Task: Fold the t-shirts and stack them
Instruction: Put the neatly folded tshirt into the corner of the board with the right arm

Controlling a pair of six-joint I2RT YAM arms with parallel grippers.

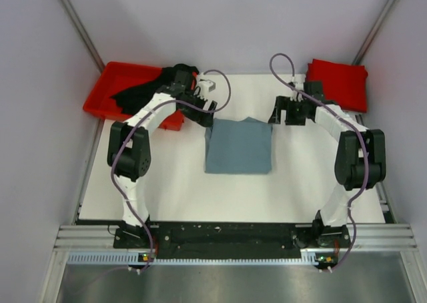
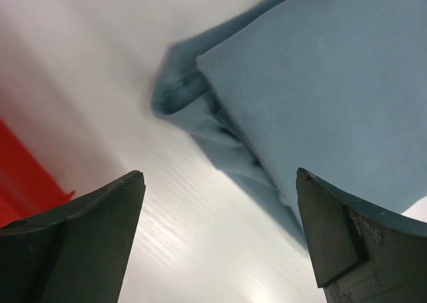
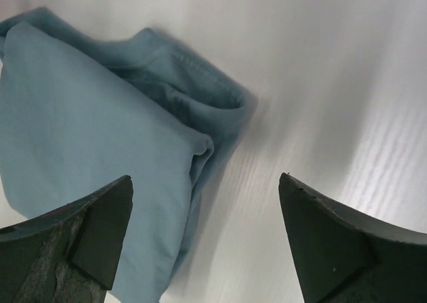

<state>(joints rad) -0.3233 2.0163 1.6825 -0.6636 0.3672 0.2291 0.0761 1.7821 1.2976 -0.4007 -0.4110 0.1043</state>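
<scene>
White counter (image 1: 173, 179), grey-blue t-shirt (image 1: 239, 146) lying folded in the middle — left end effector (image 1: 205, 115) and right end effector (image 1: 285, 116) hover by its far corners, jaws apart and empty, I'd guess so the fold settles.

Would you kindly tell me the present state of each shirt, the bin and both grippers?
grey-blue t-shirt: folded, lying flat, not held.
red t-shirt: folded, at the far right.
black t-shirt: crumpled, unfolded, in the bin.
red bin: at the far left, holding the black t-shirt.
left gripper: open, empty, by the grey-blue t-shirt's far left corner.
right gripper: open, empty, by its far right corner.
</scene>
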